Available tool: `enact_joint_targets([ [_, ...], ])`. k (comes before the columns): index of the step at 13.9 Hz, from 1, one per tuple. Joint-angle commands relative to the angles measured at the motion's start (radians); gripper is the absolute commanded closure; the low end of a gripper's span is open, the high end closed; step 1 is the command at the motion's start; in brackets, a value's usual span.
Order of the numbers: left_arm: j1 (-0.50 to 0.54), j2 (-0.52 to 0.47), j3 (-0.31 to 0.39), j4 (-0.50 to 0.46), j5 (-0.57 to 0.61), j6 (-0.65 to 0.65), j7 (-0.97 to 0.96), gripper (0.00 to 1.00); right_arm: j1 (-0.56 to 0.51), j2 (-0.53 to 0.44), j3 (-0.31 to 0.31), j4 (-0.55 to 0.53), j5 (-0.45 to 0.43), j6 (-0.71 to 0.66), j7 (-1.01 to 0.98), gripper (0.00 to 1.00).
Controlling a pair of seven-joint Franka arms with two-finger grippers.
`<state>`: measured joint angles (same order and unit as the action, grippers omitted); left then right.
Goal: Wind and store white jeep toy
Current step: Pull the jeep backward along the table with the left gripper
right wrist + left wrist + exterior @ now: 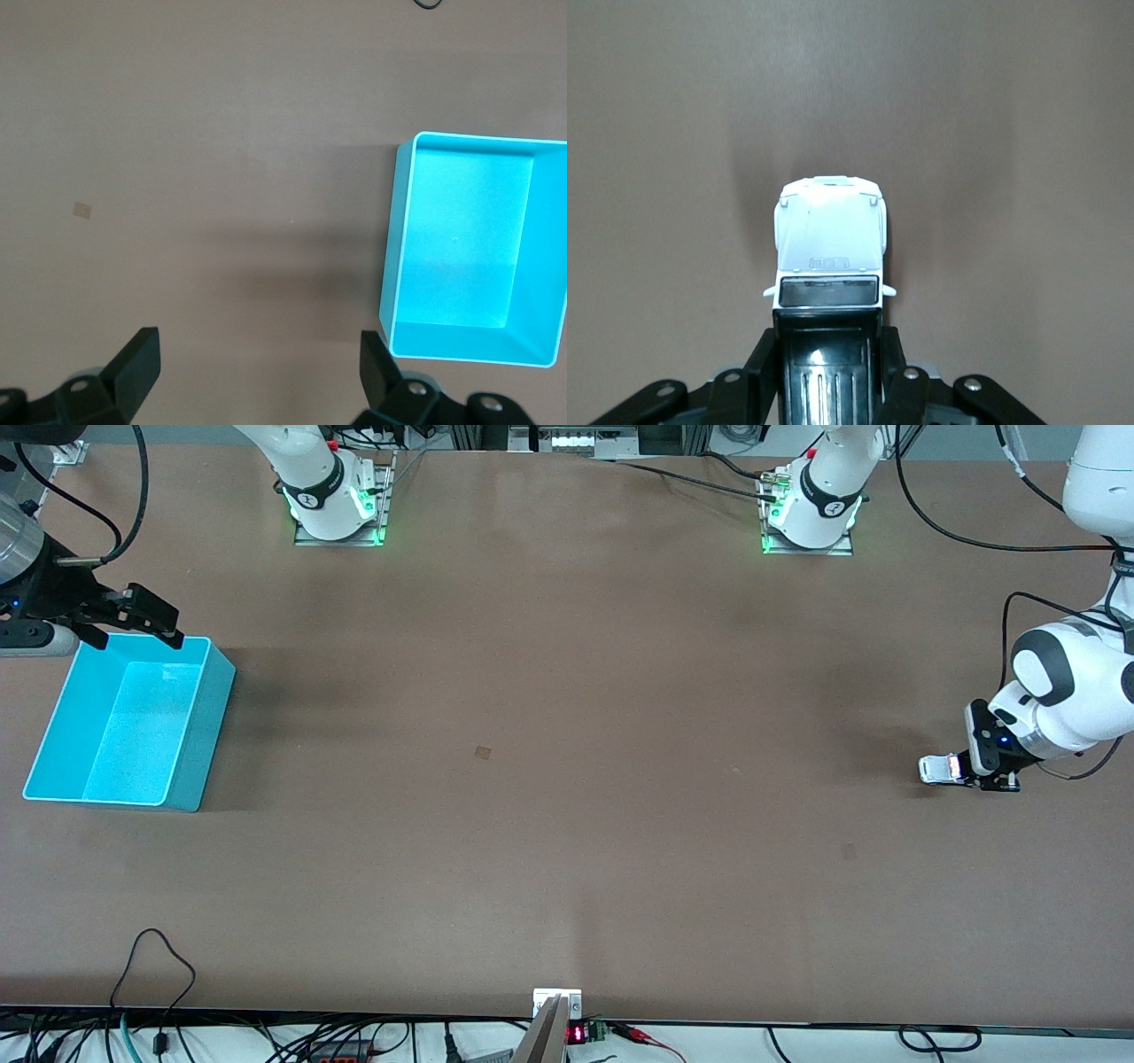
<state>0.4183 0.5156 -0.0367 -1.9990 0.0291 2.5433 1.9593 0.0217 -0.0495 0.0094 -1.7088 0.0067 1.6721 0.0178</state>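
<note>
Fingers of the left gripper are clamped on the white jeep toy at its back end, low over the bench near the left arm's edge, probably so the wheels can be dragged to wind it. That wrist view shows its hood sticking out. Right gripper waits spread wide over the turquoise bin at the right arm's edge.

Nothing can be read for certain: the small red-digit display at the tabletop edge is illegible.
</note>
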Motion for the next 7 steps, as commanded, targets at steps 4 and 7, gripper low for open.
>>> enact_joint_targets([
  [4,0.043,0.155,0.000,0.077,0.012,0.003,0.047,0.68,0.000,-0.003,0.000,0.012,0.018,-0.014,-0.016,0.00],
  [7,0.045,0.156,-0.002,0.083,0.012,-0.002,0.059,0.21,0.000,-0.003,0.000,0.012,0.018,-0.014,-0.016,0.00],
])
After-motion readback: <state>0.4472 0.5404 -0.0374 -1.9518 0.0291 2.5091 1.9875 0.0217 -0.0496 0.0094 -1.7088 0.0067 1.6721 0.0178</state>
